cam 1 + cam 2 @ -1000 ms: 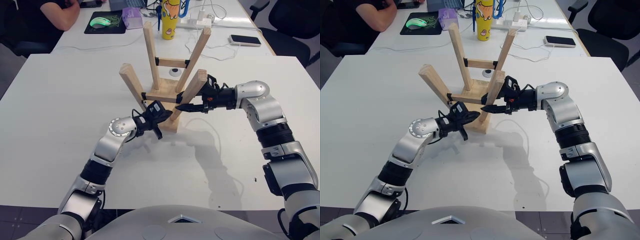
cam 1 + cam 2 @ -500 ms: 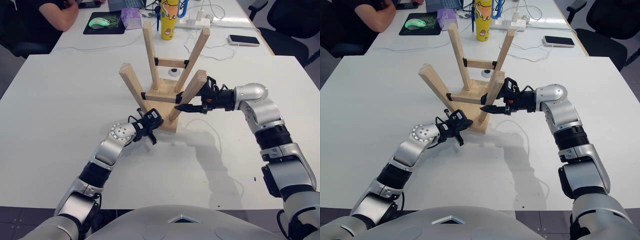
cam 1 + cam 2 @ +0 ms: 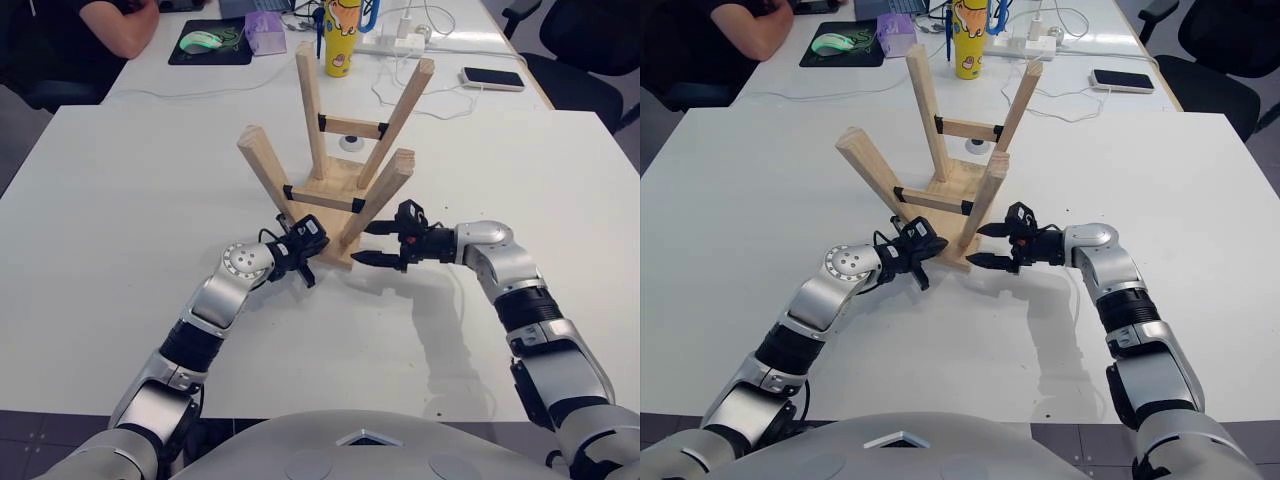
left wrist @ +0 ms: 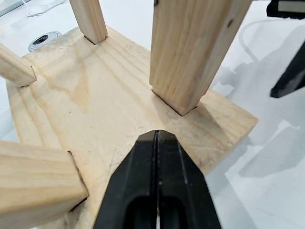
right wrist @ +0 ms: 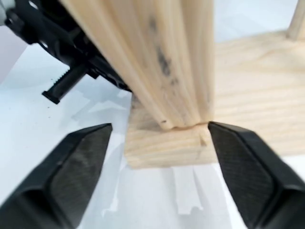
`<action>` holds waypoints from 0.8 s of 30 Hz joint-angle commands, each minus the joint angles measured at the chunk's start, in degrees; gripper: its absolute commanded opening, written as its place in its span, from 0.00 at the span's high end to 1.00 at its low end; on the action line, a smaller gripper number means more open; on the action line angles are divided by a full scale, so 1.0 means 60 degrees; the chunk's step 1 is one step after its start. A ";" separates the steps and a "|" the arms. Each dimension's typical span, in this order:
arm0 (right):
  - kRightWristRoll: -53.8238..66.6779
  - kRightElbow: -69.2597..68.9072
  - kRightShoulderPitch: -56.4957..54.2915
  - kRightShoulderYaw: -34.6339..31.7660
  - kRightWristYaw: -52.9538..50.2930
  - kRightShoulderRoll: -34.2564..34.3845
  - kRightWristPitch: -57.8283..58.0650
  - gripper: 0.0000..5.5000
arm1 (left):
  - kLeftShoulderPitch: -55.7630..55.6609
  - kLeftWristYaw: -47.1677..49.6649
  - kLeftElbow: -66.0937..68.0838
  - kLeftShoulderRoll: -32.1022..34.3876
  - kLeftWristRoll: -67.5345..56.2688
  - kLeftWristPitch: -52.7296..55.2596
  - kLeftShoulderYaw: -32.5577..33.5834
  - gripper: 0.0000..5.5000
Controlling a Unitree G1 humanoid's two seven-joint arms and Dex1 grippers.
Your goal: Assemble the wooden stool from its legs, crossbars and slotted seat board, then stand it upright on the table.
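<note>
Stool [image 3: 330, 190] rests inverted on its seat board [image 4: 95, 95], middle of the counter [image 3: 120, 200]. Left tool [image 4: 157, 143] is clenched, tips seemingly against the board. Right tool [image 3: 982, 244] is released, fingers flanking the near leg [image 5: 157, 57] at its base.

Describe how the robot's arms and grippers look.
The left arm and right arm are silver shells with black ribbed joints; the left elbow has a round, dotted cap. Thin black cables loop at the wrists. Left gripper and right gripper have black, tapered fingers with finely textured pads.
</note>
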 commanded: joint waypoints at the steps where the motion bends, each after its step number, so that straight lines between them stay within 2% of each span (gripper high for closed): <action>1: -0.0141 -0.0802 0.1434 -0.0825 0.0263 -0.1557 0.0092 0.28 | 0.0427 0.0048 0.0530 0.0133 0.0279 0.0667 -0.0340 1.00; 3: 0.0371 -0.1159 0.1903 -0.1620 0.0485 -0.2232 0.0549 0.28 | 0.0509 0.0161 0.0480 0.0103 0.0262 0.0815 -0.0313 1.00; 4: 0.0851 -0.1409 0.1951 -0.2124 0.0575 -0.2436 0.0914 0.31 | 0.0564 0.0236 0.0467 0.0101 0.0259 0.0858 -0.0275 1.00; 8: 0.5100 -0.3588 0.1004 -0.4583 -0.0085 -0.2414 0.4712 0.42 | 0.0922 0.0415 0.0362 0.0152 0.0130 0.0934 -0.0036 1.00; 11: 0.8760 -0.5061 0.0103 -0.5544 -0.2166 -0.1825 0.6319 0.51 | 0.1024 0.0443 0.0336 0.0186 0.0027 0.0914 0.0113 1.00; 14: 1.0808 -0.6007 -0.0404 -0.5422 -0.3983 -0.1163 0.6353 0.60 | 0.1050 0.0423 0.0356 0.0213 -0.0056 0.0868 0.0195 1.00; 21: 1.1655 -0.6771 -0.0923 -0.4976 -0.6660 0.0538 0.5325 0.78 | 0.0888 0.0304 0.0651 0.0148 -0.0163 0.0715 0.0095 1.00; 24: 1.1104 -0.6779 -0.1253 -0.4770 -0.7118 0.0975 0.4927 0.86 | 0.0834 0.0316 0.0797 0.0093 -0.0181 0.0665 0.0031 1.00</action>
